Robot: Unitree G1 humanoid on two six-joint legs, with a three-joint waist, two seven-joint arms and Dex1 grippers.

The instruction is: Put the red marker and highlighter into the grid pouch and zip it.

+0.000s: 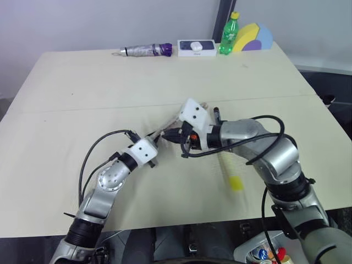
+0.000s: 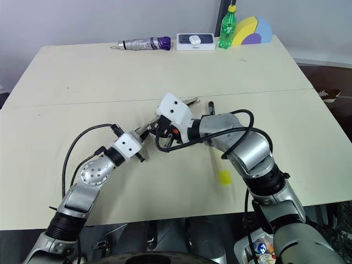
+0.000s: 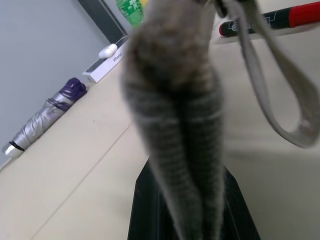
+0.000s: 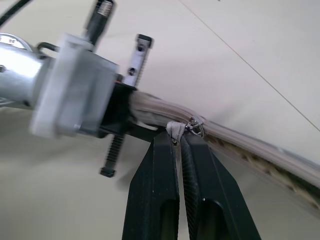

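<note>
Nearest on the cream counter [image 1: 66, 181] lies the stubby highlighter with its bright yellow cap [image 1: 235, 182], beside the right arm. Mid-counter, the left gripper [image 2: 144, 144] has its jaws clamped on one end of the grey grid-lined fabric pouch [image 3: 175, 110], held off the counter. The right gripper [image 4: 180, 141] pinches the pouch's grey zip pull tab [image 4: 176, 131], jaws together on it. Just beyond lies the slim black red-ended marker [image 3: 272, 19]. Far back sit a folded silver purple-tipped umbrella [image 1: 144, 50], a white-and-navy box [image 1: 196, 47] and a green bottle [image 1: 229, 34].

Two head eyes looking down over the same table [image 1: 66, 82], wrist cameras close along each pincer, both on the grid pouch [image 3: 175, 110]
</note>
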